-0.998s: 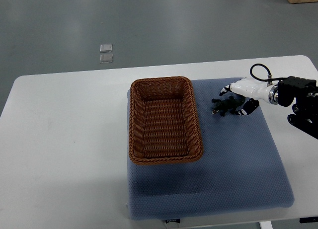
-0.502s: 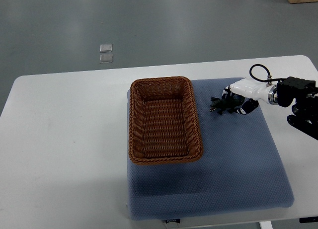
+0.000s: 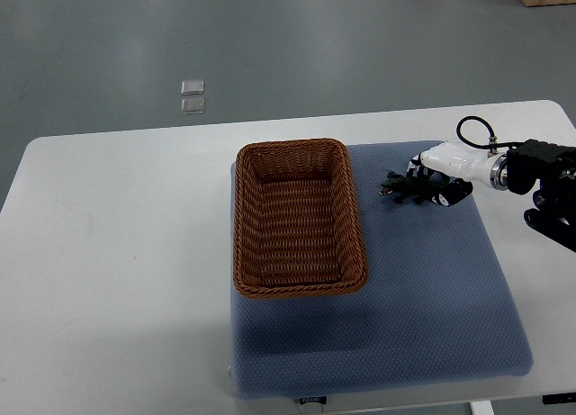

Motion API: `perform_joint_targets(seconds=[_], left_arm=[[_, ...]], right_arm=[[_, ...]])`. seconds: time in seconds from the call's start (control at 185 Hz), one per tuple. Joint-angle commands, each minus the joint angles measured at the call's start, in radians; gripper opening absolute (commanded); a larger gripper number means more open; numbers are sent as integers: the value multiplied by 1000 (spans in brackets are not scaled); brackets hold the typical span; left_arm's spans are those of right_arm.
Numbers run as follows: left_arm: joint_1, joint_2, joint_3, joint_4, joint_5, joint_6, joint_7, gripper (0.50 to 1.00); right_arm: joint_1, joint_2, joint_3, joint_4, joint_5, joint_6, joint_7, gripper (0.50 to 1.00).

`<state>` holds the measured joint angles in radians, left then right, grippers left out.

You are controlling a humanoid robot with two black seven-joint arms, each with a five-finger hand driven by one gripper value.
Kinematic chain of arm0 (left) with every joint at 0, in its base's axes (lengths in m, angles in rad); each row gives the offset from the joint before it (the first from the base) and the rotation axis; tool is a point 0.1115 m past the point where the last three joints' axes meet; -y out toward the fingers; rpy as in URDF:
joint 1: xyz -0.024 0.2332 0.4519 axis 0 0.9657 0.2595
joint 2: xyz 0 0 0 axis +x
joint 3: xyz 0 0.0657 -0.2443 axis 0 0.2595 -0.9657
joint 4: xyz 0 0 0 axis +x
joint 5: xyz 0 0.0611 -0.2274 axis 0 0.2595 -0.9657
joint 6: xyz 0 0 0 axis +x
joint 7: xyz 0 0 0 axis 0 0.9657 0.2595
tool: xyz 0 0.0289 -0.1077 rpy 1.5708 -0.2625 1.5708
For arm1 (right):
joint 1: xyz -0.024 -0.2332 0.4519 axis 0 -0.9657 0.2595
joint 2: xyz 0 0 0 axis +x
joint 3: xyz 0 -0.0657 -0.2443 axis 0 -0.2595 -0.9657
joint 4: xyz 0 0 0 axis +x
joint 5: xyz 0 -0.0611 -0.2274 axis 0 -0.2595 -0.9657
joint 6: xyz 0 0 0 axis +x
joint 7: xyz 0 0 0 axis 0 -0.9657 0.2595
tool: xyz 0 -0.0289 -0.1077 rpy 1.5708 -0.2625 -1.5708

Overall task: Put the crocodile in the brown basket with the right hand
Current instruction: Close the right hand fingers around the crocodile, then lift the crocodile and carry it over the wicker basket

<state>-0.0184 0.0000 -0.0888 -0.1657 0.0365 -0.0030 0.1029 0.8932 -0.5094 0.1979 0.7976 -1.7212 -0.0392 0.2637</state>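
As right hand (image 3: 439,182) grips crocodile (image 3: 401,189): blue mat (image 3: 432,298), white table (image 3: 117,253), grey floor (image 3: 360,46).

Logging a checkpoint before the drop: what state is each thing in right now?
brown woven basket: upright, empty.
dark green toy crocodile: outside the basket, to its right, gripped at one end.
right hand: fingers curled on the crocodile.
blue padded mat: flat on the white table.
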Motion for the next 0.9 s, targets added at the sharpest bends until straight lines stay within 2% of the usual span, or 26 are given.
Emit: perform_joint_targets(seconds=[0.0,0.221,0.513,0.723,0.896], left_arm=[[0,0,0,0,0,0,0,1000],[1,0,0,0,0,0,0,1000],[0,0,0,0,-1,0,0,1000],[0,0,0,0,0,0,0,1000],[0,0,1,0,-1,0,0,1000]], right_arm=[[3,-5,2,0,3,-14,2,500],[16,-44,21,2,15,-27,6,500],[116,-46,23,15,17,-57,19,500],[165,15,15,35,8,-80,39,500],[173,71,6,114,3,-82,40,500]])
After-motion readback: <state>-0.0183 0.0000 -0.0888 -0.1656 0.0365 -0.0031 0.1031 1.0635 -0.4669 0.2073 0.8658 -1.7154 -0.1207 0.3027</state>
